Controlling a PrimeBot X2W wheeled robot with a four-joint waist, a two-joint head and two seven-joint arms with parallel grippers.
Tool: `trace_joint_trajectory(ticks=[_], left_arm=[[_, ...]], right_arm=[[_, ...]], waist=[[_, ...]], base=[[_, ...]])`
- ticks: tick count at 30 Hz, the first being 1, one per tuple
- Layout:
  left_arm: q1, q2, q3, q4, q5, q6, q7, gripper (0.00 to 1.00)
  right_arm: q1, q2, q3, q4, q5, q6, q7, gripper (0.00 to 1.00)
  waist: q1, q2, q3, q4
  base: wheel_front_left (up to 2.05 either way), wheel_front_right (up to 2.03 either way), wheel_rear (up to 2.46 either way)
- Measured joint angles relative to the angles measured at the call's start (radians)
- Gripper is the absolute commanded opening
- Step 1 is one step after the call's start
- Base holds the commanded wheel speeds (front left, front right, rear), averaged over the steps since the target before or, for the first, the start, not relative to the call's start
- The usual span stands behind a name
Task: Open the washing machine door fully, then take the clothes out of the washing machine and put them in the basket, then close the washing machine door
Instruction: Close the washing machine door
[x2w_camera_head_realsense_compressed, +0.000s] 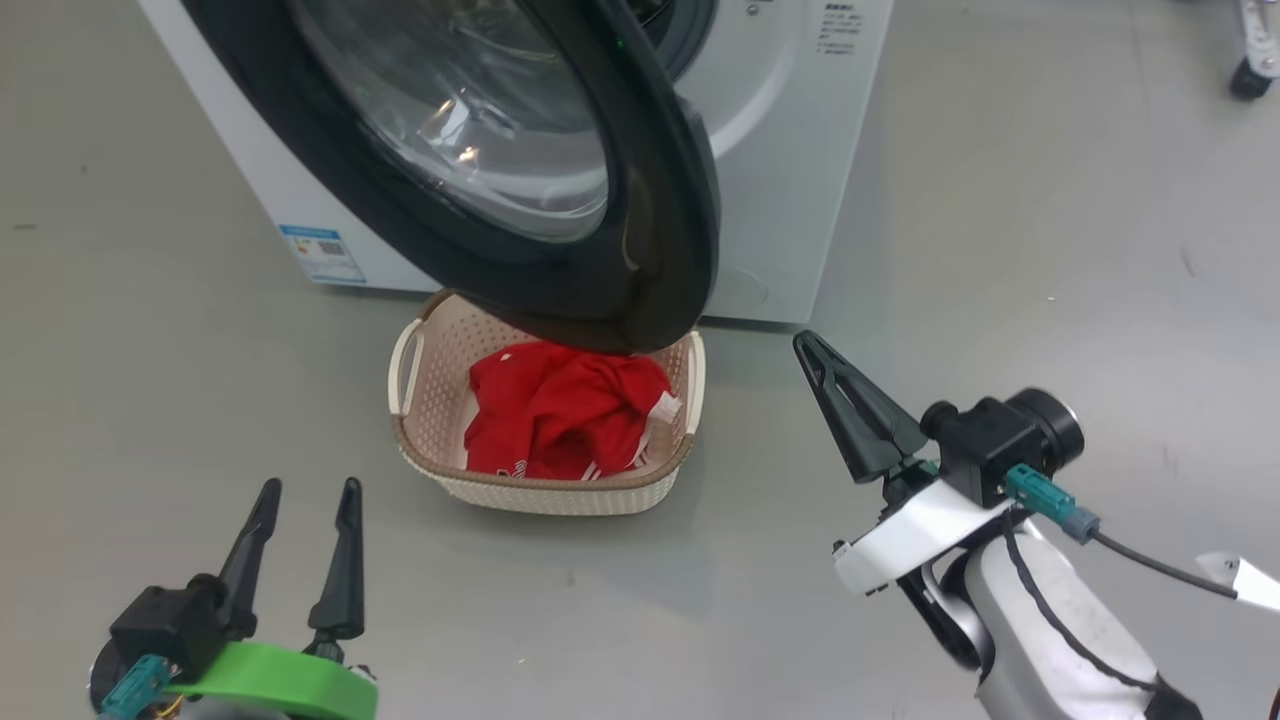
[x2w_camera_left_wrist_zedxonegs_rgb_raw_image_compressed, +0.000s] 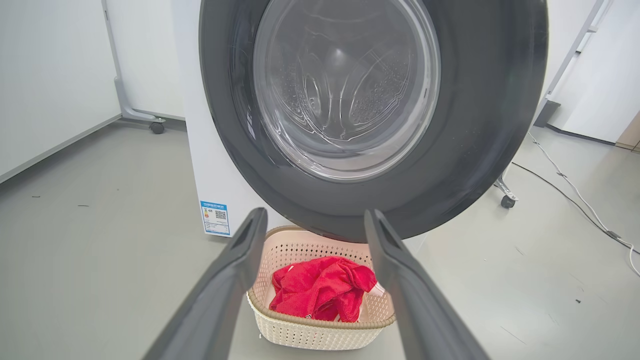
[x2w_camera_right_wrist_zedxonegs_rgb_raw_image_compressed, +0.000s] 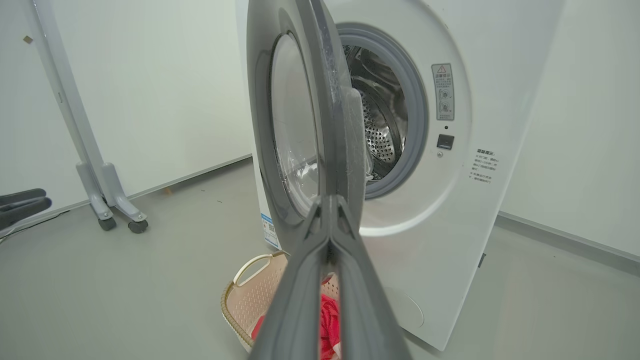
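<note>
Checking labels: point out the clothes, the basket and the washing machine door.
clothes (x2w_camera_head_realsense_compressed: 560, 415), head view, middle of the red heap.
basket (x2w_camera_head_realsense_compressed: 560, 497), head view, near perforated wall.
washing machine door (x2w_camera_left_wrist_zedxonegs_rgb_raw_image_compressed: 470, 150), left wrist view, black rim, right side.

We are finding the washing machine door (x2w_camera_head_realsense_compressed: 480, 150) standing open and overhanging the rear of the basket (x2w_camera_head_realsense_compressed: 430, 400), blocking a straight descent there. We are seeing the basket's front half open from above. Right of the door's edge, the drum opening (x2w_camera_right_wrist_zedxonegs_rgb_raw_image_compressed: 385, 115) is standing unobstructed.
</note>
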Motion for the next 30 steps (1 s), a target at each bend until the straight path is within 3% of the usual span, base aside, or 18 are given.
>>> trace_joint_trajectory(ticks=[12, 21, 30], left_arm=[[-0.076, -0.074, -0.026, -0.001, -0.019, -0.014, 0.000, 1.00], [-0.123, -0.077, -0.018, 0.004, -0.029, -0.018, 0.000, 1.00], [-0.157, -0.080, -0.012, 0.011, -0.029, -0.021, -0.002, 1.00]], right_arm=[[-0.167, -0.079, 0.018, 0.028, -0.022, 0.007, 0.051, 0.00], [-0.249, -0.111, 0.031, 0.070, -0.021, 0.007, 0.063, 0.00], [-0.323, -0.128, 0.056, 0.099, 0.003, 0.007, 0.072, 0.00]], waist=[[0.0000, 0.0000, 0.099, 0.111], [0.0000, 0.0000, 0.174, 0.187], [0.0000, 0.0000, 0.233, 0.221]], base=[[0.00, 0.00, 0.00], [0.00, 0.00, 0.00], [0.00, 0.00, 0.00]])
